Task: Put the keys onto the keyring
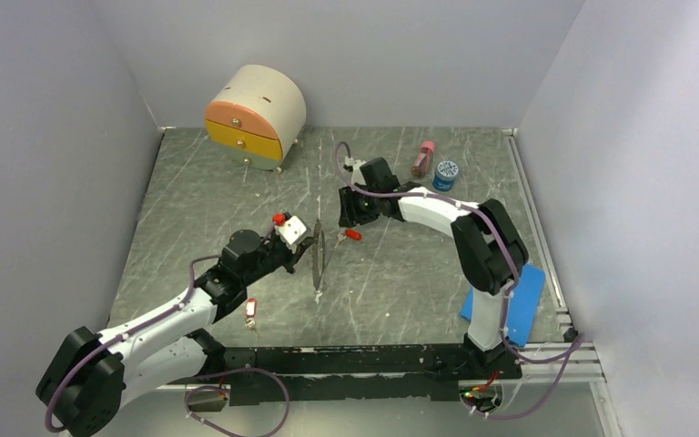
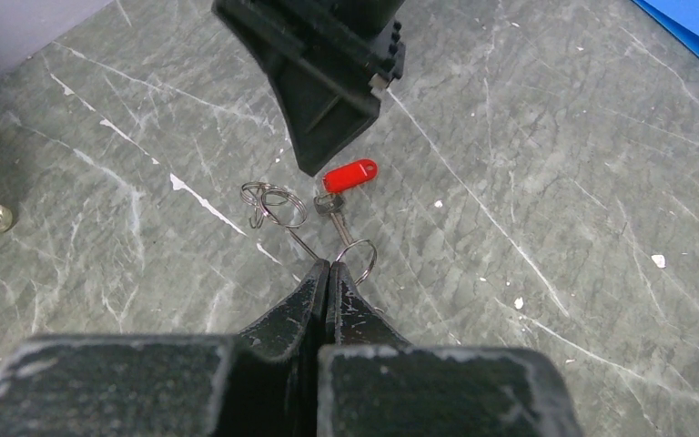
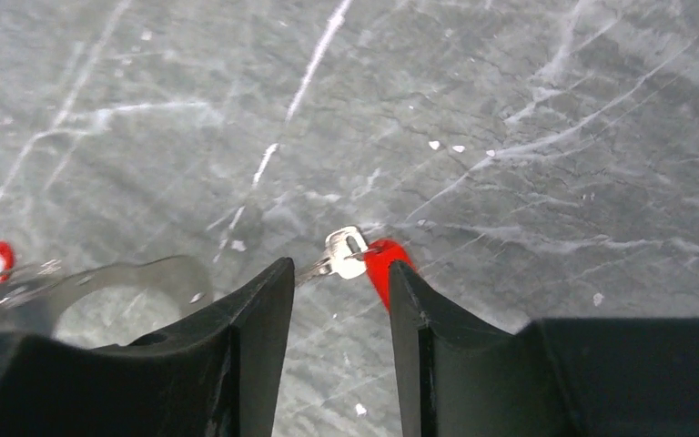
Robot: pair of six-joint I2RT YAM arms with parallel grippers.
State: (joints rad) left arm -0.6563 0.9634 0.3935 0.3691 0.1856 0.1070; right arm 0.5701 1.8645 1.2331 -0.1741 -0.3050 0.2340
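Note:
My left gripper [image 2: 328,269] is shut on the keyring [image 1: 319,259], a thin wire hoop held upright and seen edge-on from above. Its wire [image 2: 293,235] runs out from the pinched fingertips. A key with a red tag [image 2: 349,175] lies on the table just beyond, its small ring beside the left fingertips. My right gripper [image 3: 341,269] hangs open over that key [image 3: 378,258], nothing between its fingers; from above the gripper [image 1: 349,217] is just behind the key [image 1: 353,235]. Another red-tagged key [image 1: 251,311] lies near the left arm. A small red part of the gripper shows by the left wrist.
A round drawer box [image 1: 255,116] stands at the back left. A pink bottle [image 1: 423,158] and a blue-lidded jar [image 1: 446,173] sit at the back right. A blue pad [image 1: 523,305] lies by the right arm's base. Walls close in on three sides.

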